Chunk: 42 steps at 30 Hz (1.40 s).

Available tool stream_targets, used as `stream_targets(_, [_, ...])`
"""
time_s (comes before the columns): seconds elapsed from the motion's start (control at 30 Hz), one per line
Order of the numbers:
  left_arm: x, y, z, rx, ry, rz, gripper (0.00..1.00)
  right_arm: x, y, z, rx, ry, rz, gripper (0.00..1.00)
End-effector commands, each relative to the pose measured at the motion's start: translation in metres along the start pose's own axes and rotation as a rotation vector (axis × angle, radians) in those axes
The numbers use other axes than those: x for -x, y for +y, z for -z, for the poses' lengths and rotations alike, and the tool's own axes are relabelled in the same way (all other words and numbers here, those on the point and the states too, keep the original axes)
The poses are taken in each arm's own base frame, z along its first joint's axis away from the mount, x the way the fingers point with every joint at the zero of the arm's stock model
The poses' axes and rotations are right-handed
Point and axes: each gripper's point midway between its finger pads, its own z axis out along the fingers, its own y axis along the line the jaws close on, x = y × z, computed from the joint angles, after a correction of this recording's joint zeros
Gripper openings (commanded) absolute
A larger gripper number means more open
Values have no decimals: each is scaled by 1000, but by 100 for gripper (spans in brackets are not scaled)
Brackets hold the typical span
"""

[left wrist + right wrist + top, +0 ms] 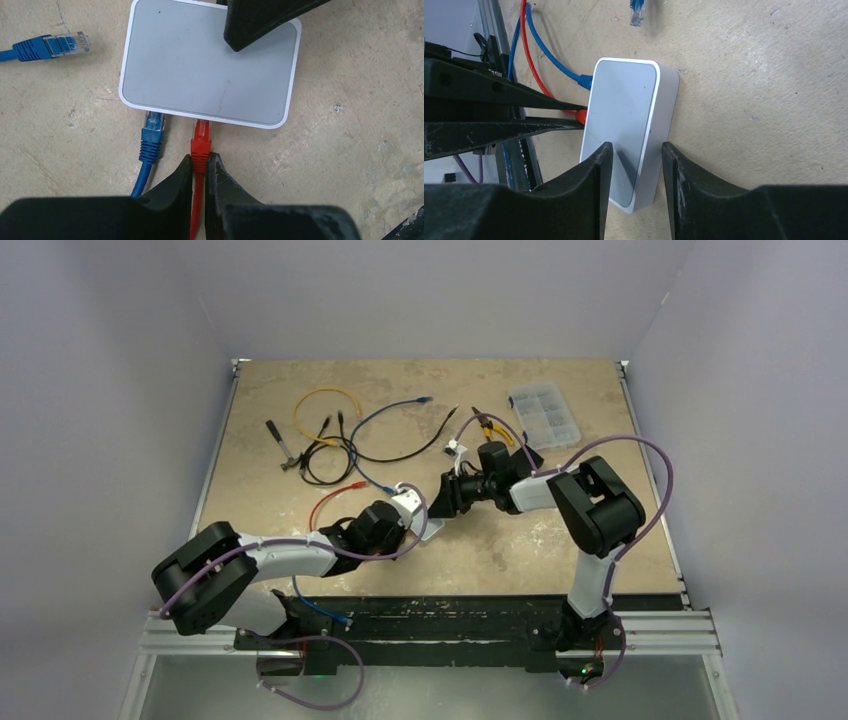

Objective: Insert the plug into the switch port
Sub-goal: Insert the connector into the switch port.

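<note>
The switch (200,65) is a flat white box with a grey top, lying on the table. The red plug (201,142) points at its near edge, and its tip meets the port side beside a blue plug (152,132) that sits in the switch. How deep the red tip goes is hidden. My left gripper (200,160) is shut on the red plug's boot. My right gripper (634,147) straddles the switch's (624,100) far end. One finger lies over the top face and the other stands apart from the side wall.
A loose blue plug (60,44) lies left of the switch. Yellow, black and blue cables (330,430) and a hand tool (283,445) lie at the back left. A clear parts box (543,415) sits at the back right. Red and blue cables trail toward the left arm.
</note>
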Motion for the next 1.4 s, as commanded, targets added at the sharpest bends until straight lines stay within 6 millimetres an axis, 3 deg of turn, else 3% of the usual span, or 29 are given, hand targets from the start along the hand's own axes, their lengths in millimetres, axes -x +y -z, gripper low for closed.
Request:
stream_targets(0.0, [12, -13, -4, -76, -23, -41, 0, -18, -8, -5, -10, 78, -36, 46])
stream_targets(0.2, [20, -16, -3, -90, -37, -63, 0, -12, -14, -9, -20, 95, -21, 48])
stream_targets(0.4, [44, -13, 1, -63, -70, -76, 0, -29, -19, -13, -12, 141, -21, 39])
stream_targets(0.57, [73, -14, -3, -42, -126, -56, 0, -36, -5, -17, 39, 165, -1, 34])
stream_targets(0.83, [79, -15, -18, -9, -194, 41, 0, -50, 10, -17, 111, 174, -28, 27])
stream_targets(1.1, [130, -25, -1, 18, -384, 64, 0, -76, 22, -17, 147, 208, -60, 22])
stream_targets(1.27, [159, -25, 16, 15, -480, 114, 0, -77, 26, -13, 143, 197, -59, 22])
stream_targets(1.37, [163, -26, 15, 18, -475, 103, 0, -75, 28, -14, 149, 196, -53, 22])
